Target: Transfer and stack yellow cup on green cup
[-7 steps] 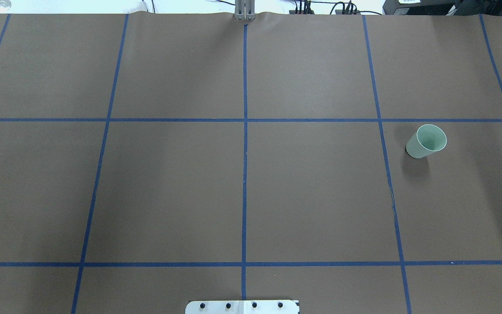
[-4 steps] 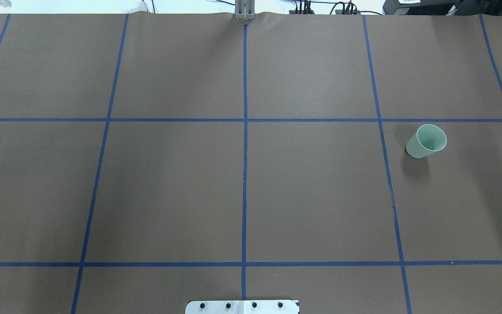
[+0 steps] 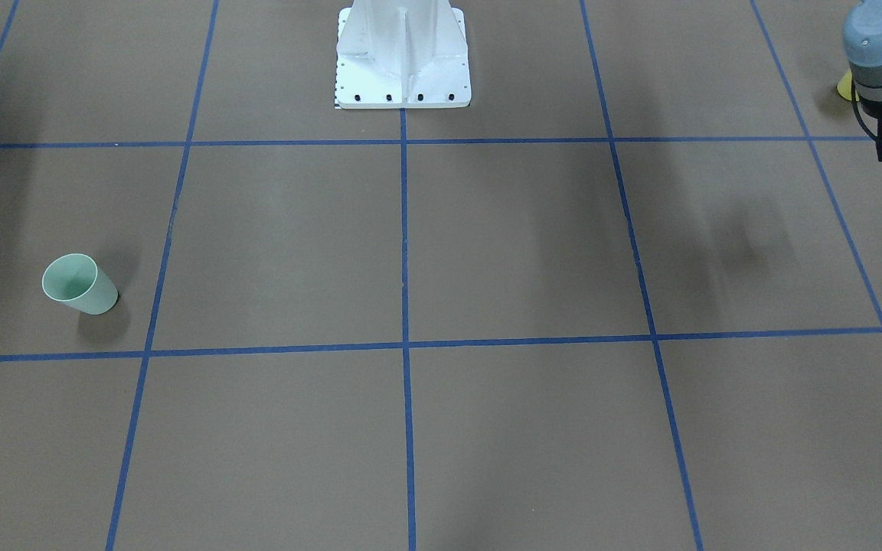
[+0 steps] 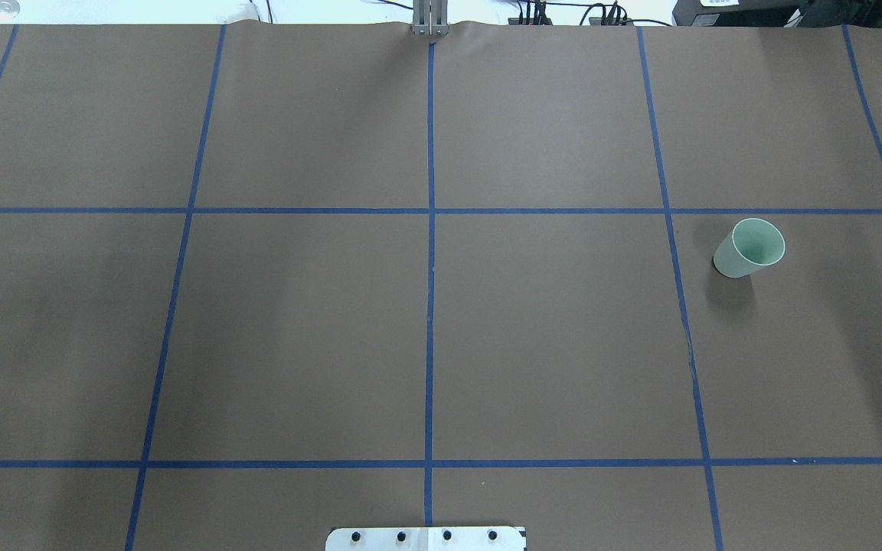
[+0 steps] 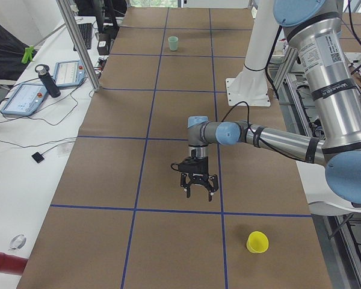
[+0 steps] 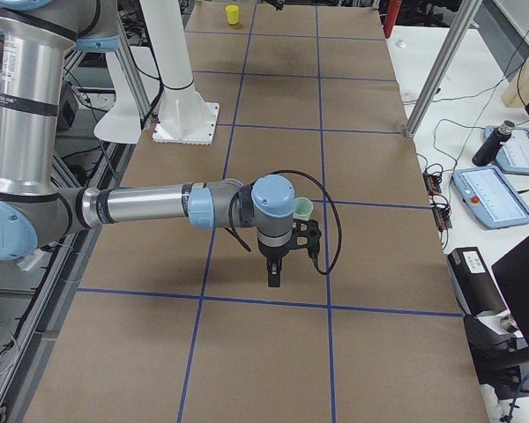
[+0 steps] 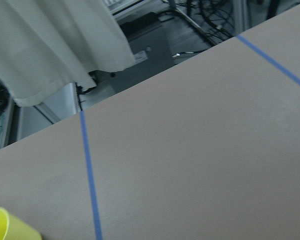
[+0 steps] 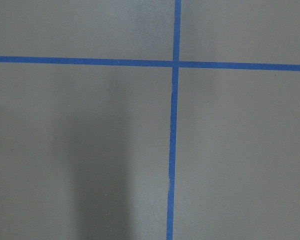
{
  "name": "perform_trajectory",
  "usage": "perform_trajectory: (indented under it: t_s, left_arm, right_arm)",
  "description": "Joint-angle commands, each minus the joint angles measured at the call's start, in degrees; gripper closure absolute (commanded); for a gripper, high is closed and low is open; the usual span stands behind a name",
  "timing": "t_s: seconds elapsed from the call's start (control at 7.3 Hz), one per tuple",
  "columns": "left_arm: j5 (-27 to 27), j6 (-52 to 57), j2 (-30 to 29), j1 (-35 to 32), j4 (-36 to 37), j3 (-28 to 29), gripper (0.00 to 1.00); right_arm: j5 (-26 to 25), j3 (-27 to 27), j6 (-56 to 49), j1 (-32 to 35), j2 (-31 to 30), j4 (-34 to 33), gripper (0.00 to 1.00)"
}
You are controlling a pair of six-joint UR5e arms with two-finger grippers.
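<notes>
The yellow cup stands upright near the robot's side of the table at its left end; it also shows in the exterior right view, as a sliver behind the left arm in the front-facing view, and at the left wrist view's bottom corner. The green cup stands upright on the right half, also in the front-facing view. My left gripper hangs above the table, short of the yellow cup. My right gripper hangs beside the green cup. The left one is open; I cannot tell whether the right one is.
The white robot pedestal stands at the table's middle near edge. Blue tape lines grid the brown table cover. Off the far edge are a metal post, tablets and a black bottle.
</notes>
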Motion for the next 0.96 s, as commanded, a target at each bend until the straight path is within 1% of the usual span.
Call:
perform_trajectory:
  t_s: [0.0,0.27,0.41,0.55,0.68,0.82]
  left_arm:
    - [0.0,-10.9,0.0,4.5,9.1,0.3,0.0]
    - [-0.9,-14.9,-0.1,4.5,16.9,1.5,0.0]
    - [-1.0,-20.3,-0.1,4.6,19.0,3.0,0.0]
    - [-2.3,-23.2,-0.1,4.9,19.4,5.7,0.0]
    - [-4.1,-25.7,-0.3,6.3,19.4,7.4,0.0]
    - [-6.4,-28.6,-1.3,8.6,19.4,10.7,0.0]
  right_arm:
    - [-0.1,0.1,0.0,-0.1,0.5,0.1,0.0]
    - [-0.2,0.8,0.0,0.0,0.3,0.2,0.0]
    - [-0.1,1.0,0.0,0.0,0.3,0.2,0.0]
    - [-0.1,1.1,0.0,-0.1,0.3,0.3,0.0]
    - [0.0,1.1,-0.1,0.0,0.0,0.4,0.0]
    - [0.0,1.1,-0.1,0.0,-0.1,0.4,0.0]
